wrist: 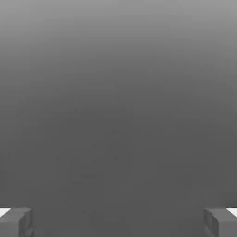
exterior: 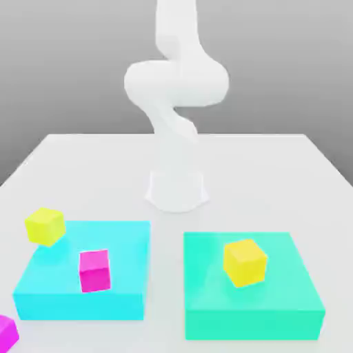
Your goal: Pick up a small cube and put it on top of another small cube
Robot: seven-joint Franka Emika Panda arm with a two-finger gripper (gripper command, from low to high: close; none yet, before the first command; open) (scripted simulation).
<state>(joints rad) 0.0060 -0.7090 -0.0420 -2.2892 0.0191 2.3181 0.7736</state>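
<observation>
In the exterior view, bare table [exterior: 165,289] parts two blocks [exterior: 83,307] at six o'clock; bright magenta cube [exterior: 94,271], seven o'clock; gripper [wrist: 118,224] spread wide.

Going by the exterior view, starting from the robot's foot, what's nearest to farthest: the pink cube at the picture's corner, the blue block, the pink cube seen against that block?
1. Blue block: nearest by its back edge, on the exterior view's left.
2. Upper pink cube: against the block's front part.
3. Corner pink cube: farthest, lower left corner.
</observation>
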